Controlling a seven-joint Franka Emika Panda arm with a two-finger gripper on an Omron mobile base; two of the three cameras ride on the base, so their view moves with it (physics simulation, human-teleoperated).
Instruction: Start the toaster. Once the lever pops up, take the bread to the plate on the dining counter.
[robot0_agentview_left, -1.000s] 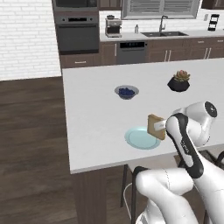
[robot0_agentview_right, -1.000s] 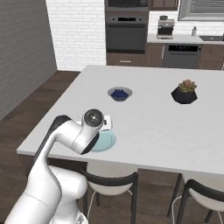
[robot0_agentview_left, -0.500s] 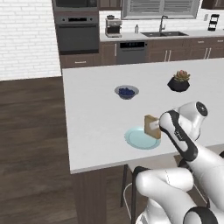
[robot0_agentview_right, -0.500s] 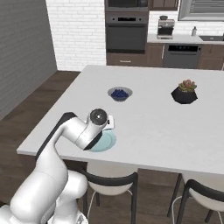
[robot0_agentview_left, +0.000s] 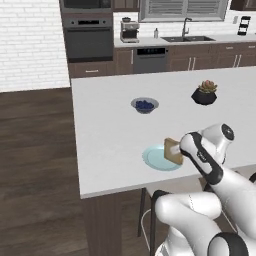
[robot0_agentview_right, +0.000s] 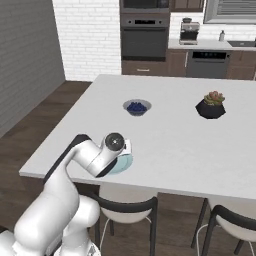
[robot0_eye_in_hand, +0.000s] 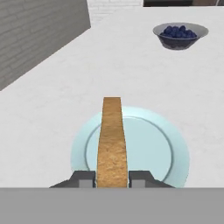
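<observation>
Hand (robot0_eye_in_hand: 112, 178) gripping bread (robot0_eye_in_hand: 111, 140), above plate (robot0_eye_in_hand: 170, 151)

The claw (robot0_eye_in_hand: 112, 178) hangs over the table (robot0_agentview_left: 110, 135), its two tips pinching the bread (robot0_eye_in_hand: 111, 140) between them. The bread stands on edge, reaching forward from the claw across the middle of the plate (robot0_eye_in_hand: 170, 148), which lies directly beneath and ahead of the claw on the table. Whether the bread's lower edge touches the plate cannot be told. Well beyond the plate, ahead of the claw and off to its right, a bowl (robot0_eye_in_hand: 180, 35) sits on the table. Farther right, well apart from the claw, stands a potted plant (robot0_agentview_left: 204, 93).
</observation>
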